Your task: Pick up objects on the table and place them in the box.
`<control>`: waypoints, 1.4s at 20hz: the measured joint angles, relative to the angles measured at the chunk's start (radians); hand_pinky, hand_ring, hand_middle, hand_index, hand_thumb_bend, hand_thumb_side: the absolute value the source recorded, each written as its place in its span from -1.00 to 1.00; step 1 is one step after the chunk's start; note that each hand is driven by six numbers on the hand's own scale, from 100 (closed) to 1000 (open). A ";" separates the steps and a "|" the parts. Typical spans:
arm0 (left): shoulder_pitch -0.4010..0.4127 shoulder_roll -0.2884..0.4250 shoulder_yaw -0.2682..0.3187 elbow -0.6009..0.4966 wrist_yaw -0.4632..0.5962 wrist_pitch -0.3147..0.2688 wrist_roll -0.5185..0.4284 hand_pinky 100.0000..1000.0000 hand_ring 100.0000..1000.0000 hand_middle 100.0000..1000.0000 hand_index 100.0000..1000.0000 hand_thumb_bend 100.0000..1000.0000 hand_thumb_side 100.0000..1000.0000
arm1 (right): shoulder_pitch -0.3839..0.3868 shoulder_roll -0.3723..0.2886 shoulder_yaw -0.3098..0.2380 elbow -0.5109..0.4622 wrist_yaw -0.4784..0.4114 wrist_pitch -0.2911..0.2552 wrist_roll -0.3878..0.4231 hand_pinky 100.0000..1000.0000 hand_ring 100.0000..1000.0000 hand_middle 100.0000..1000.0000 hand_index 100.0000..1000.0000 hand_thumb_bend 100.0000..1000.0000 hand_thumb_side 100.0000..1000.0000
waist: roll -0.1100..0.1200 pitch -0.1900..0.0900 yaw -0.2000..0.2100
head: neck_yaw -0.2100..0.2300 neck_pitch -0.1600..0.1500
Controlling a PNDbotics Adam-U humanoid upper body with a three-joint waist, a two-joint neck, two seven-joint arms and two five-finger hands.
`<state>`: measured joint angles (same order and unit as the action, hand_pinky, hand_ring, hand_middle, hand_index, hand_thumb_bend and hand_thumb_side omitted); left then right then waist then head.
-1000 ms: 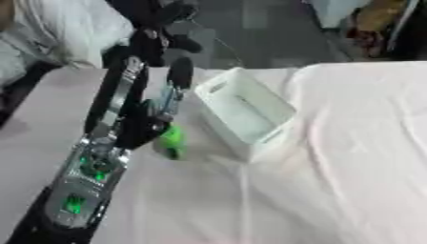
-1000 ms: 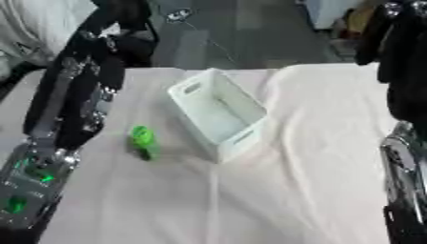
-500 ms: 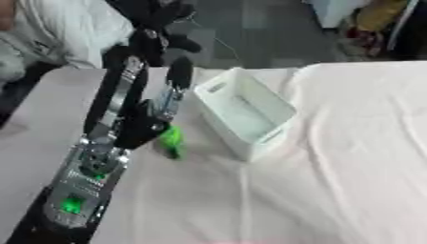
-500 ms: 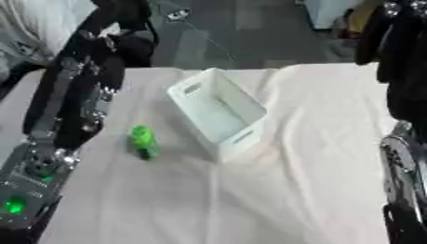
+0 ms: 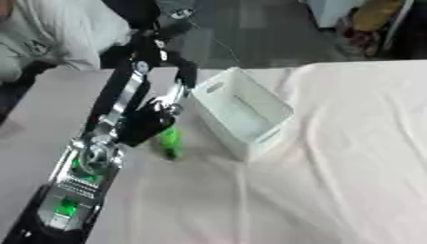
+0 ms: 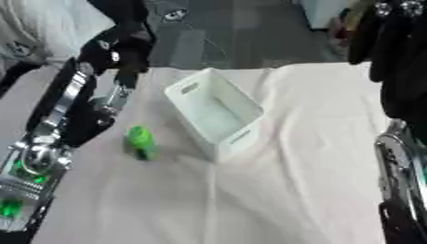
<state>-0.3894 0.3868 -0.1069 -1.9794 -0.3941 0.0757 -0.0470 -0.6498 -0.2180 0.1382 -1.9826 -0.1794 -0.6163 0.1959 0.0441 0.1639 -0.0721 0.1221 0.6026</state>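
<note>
A small green object lies on the white cloth just left of the white box, which stands open and askew with nothing visible inside. My left arm rises from the lower left, bends at the top and comes back down. Its dark left hand hangs left of the green object, apart from it in the right eye view. In the left eye view the hand overlaps the object's upper end. My right arm runs up the right edge, ending in a dark right hand at the top right, far from the object.
The white cloth covers the table, with wrinkles to the right of and in front of the box. Beyond the table's far edge lies dark floor. A person in a light top sits at the far left corner.
</note>
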 measured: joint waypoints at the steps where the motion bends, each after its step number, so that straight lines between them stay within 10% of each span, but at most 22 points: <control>1: 0.000 0.000 0.001 0.000 0.010 0.012 -0.003 0.62 0.06 0.82 1.00 -0.91 0.66 | 0.000 0.000 0.000 0.000 0.002 0.001 0.001 -0.64 -0.78 -0.81 -0.43 -1.00 1.00 | 0.000 0.000 0.000 | 0.000 0.000; 13: -0.017 0.176 -0.050 0.112 0.153 0.000 -0.014 0.70 0.06 0.81 1.00 -0.81 0.93 | 0.008 0.001 -0.007 0.000 0.032 0.019 0.026 -0.62 -0.78 -0.81 -0.42 -1.00 1.00 | 0.012 -0.006 -0.016 | 0.003 0.003; 28: -0.019 0.269 -0.074 0.200 0.035 -0.074 -0.059 0.92 0.16 0.87 1.00 -0.64 0.77 | 0.008 0.001 -0.006 0.000 0.033 0.023 0.044 -0.62 -0.78 -0.81 -0.42 -1.00 1.00 | 0.015 -0.007 -0.018 | 0.010 0.010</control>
<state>-0.4080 0.6560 -0.1809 -1.7795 -0.3587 0.0019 -0.1064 -0.6422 -0.2171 0.1318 -1.9827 -0.1466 -0.5931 0.2401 0.0595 0.1574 -0.0901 0.1323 0.6121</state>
